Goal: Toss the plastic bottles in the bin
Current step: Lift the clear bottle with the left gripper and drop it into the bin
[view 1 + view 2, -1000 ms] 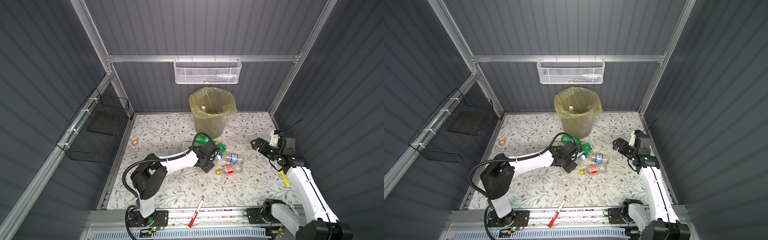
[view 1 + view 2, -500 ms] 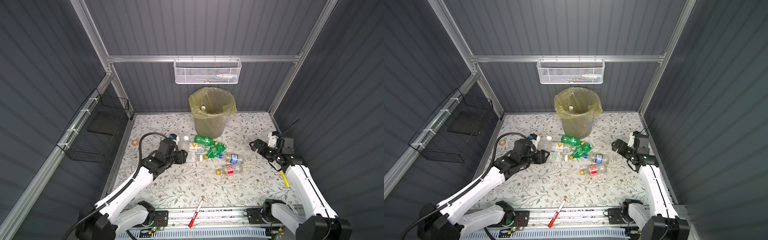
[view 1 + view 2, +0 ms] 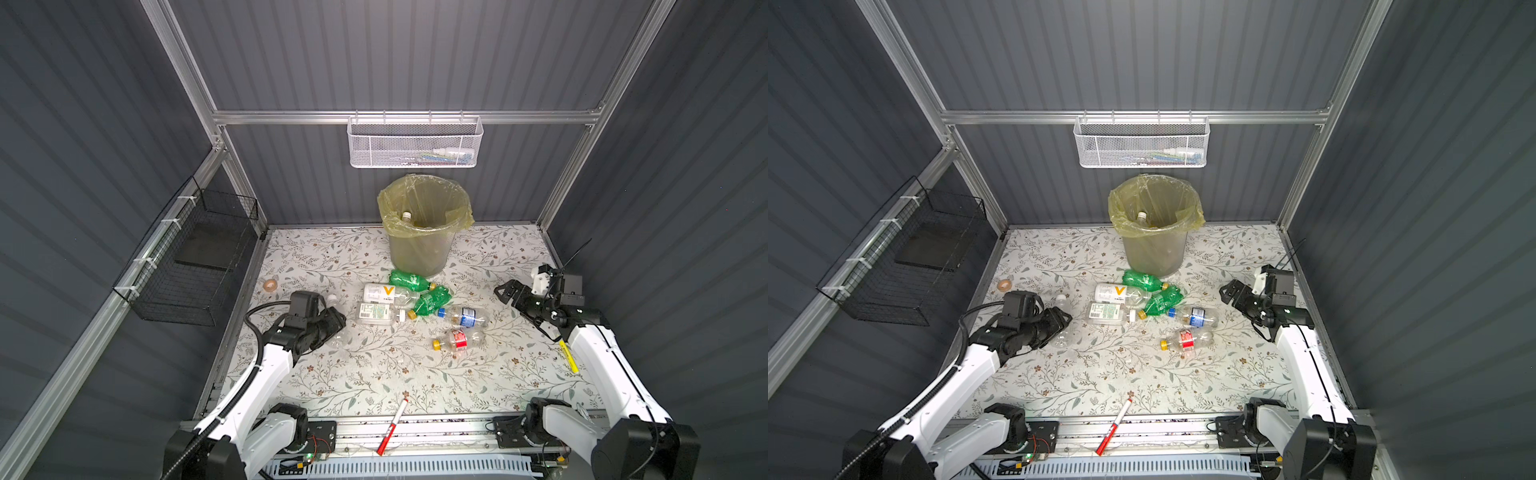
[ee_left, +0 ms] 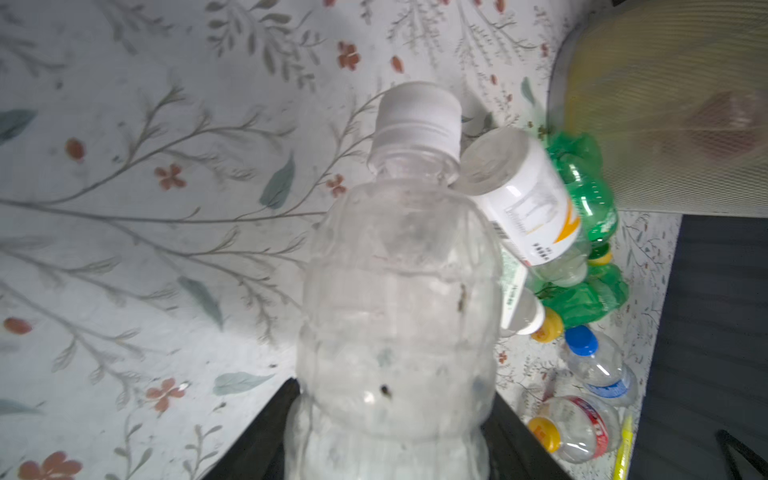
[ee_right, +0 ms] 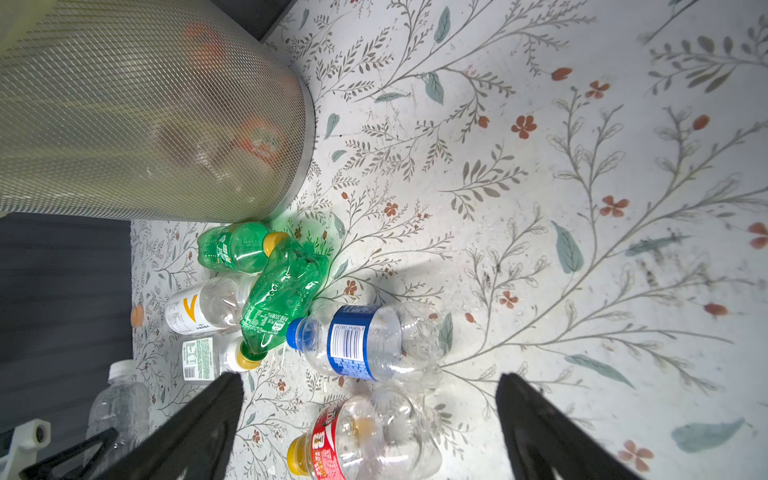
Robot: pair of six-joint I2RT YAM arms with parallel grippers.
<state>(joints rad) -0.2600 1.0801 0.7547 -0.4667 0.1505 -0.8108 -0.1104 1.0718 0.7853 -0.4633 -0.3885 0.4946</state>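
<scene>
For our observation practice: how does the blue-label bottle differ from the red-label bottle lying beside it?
The blue-label bottle has a blue cap; the red-label bottle has a yellow one. The blue-label bottle lies nearer the bin, its cap by a green bottle; the red-label bottle lies farther off. Both are clear and lie on their sides.

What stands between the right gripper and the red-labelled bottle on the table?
Nothing visible. The right gripper hangs open, and in the right wrist view the red-labelled bottle shows unobstructed between its fingers; the blue-labelled bottle lies beside it.
</scene>
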